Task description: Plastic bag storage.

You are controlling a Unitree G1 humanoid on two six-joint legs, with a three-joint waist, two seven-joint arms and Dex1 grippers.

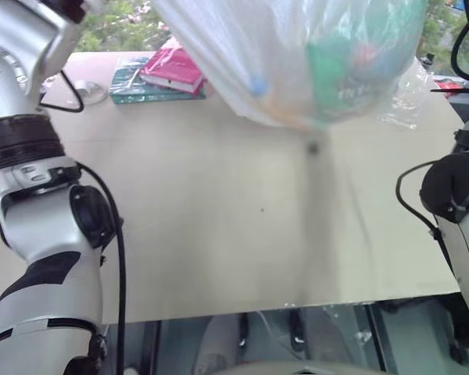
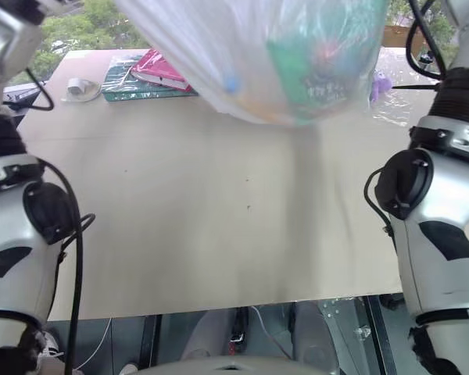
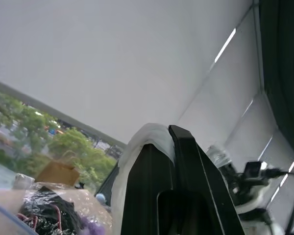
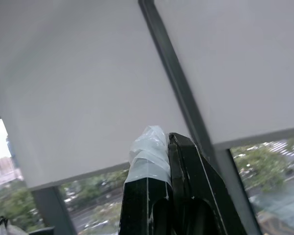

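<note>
Bag: big crinkly see-through white plastic bag [image 1: 297, 55] is hanging above the pale worktop [image 1: 219, 219].
Left claw [image 3: 172, 134]: pinching bag film.
Right claw [image 4: 165, 142]: pinching bag film too.
Tip: keep both sides level while folding.

The table [image 2: 219, 234] lies bare below the hanging plastic bag [image 2: 258, 55]; books [image 2: 152, 74] crowd its far-left corner.

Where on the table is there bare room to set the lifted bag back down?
The broad middle and near part of the table is bare, bordered by the two arms and the near edge. The far left corner is crowded: the books and a small white object. The far right holds a clear bag. The plastic bag hangs above the far middle.
</note>
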